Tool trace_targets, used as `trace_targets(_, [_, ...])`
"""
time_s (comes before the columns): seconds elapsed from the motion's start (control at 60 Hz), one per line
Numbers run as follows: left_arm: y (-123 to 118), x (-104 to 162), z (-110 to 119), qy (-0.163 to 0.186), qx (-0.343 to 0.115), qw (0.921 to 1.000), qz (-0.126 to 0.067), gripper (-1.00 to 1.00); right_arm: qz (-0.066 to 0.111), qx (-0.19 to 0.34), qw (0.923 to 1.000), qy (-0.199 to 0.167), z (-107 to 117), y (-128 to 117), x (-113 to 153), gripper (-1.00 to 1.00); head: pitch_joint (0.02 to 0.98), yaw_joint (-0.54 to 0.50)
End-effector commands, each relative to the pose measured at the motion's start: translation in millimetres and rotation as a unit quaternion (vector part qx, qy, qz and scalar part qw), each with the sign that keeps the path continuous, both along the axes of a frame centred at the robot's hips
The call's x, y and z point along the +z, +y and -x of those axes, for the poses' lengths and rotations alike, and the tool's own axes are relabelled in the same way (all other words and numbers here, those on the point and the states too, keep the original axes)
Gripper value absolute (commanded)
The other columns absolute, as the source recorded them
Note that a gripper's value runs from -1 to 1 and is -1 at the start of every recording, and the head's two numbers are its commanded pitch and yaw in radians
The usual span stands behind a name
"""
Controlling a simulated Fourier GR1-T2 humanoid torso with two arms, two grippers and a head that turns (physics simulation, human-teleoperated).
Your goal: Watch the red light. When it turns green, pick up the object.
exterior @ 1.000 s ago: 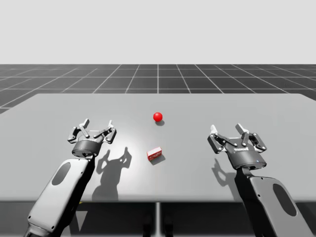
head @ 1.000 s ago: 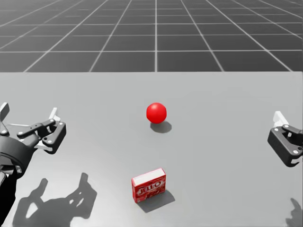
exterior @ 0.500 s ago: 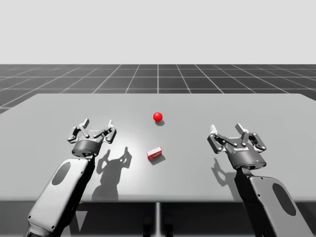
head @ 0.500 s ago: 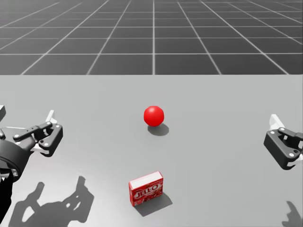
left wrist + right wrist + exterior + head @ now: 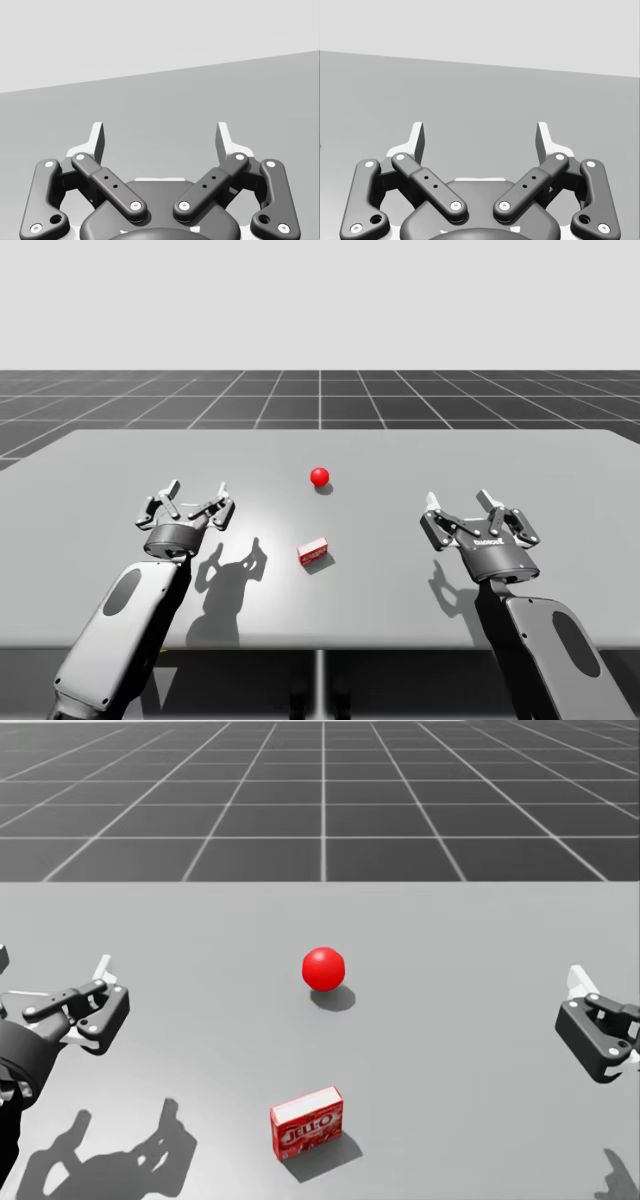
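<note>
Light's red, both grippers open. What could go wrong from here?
1. The red ball-shaped light is red; reaching for the small red box now jumps the cue.
2. The box lies skewed to the grey table edge, so the left gripper or right gripper, both open, may nudge it, not straddle it.

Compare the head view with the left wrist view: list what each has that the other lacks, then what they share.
Head view adds: the red light, the red box nearer me, my right pincer, the dark grid floor. Left wrist view adds: the bare gap between the spread fingers of my left pincer, seen from behind. Both: my left pincer, open, and the grey table.
</note>
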State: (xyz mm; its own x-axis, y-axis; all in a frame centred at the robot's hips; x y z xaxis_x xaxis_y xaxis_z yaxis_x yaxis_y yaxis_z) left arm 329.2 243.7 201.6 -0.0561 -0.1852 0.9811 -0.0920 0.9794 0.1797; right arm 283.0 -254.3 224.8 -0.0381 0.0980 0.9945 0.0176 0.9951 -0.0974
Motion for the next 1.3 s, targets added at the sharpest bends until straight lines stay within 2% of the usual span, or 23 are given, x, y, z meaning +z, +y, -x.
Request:
trace_targets(0.017, [0.1,0.1,0.0,-0.001,-0.002,1.0,0.001,-1.0,0.001,0.0,1.0,0.0,0.1,0.1,-0.2,-1.0,0.603,0.01])
trace_targets(1.3, [-0.2,0.5,1.6,0.0,-0.01,0.9999,0.005,-1.0,0.007,-0.004,1.0,-0.002,0.3,-0.1,-1.0,-1.0,0.621,0.01])
